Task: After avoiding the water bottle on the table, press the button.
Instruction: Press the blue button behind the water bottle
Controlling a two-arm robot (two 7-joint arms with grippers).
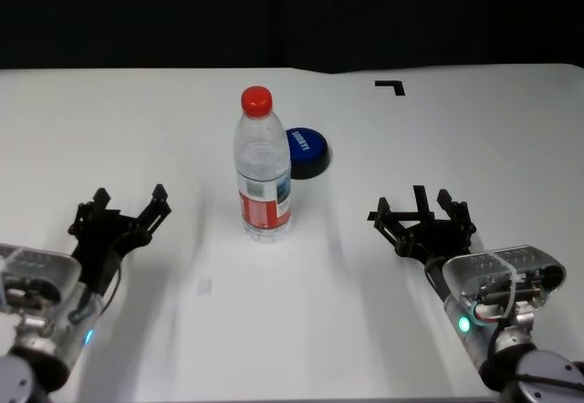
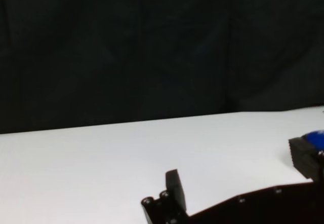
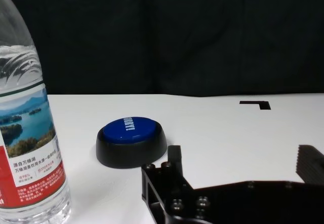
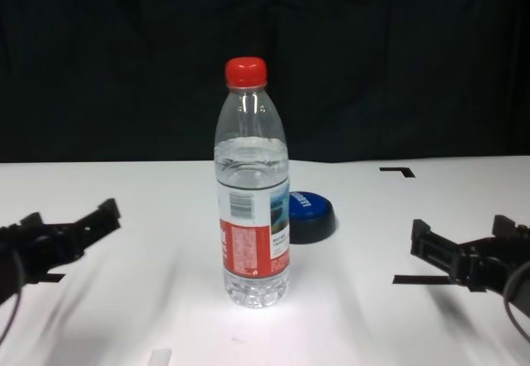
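Observation:
The water bottle [image 1: 263, 170] [image 4: 252, 196] [image 3: 28, 127] stands upright mid-table, clear with a red cap and a red, white and blue label. Just behind it and slightly to the right sits the low blue button [image 1: 306, 150] [image 4: 308, 214] [image 3: 131, 140] on its black base. My right gripper [image 1: 422, 211] [image 4: 467, 238] [image 3: 238, 163] hovers open over the table [image 1: 137, 120], right of the bottle and nearer to me than the button. On the left, my left gripper [image 1: 120, 206] [image 4: 69, 218] is open too, well clear of the bottle; its wrist view shows only a sliver of the button [image 2: 318, 136].
A black tape corner mark [image 1: 391, 85] [image 4: 397, 170] [image 3: 255, 104] lies at the back right of the table. A strip of black tape [image 4: 418, 279] lies under the right gripper. A dark backdrop rises behind the table's far edge.

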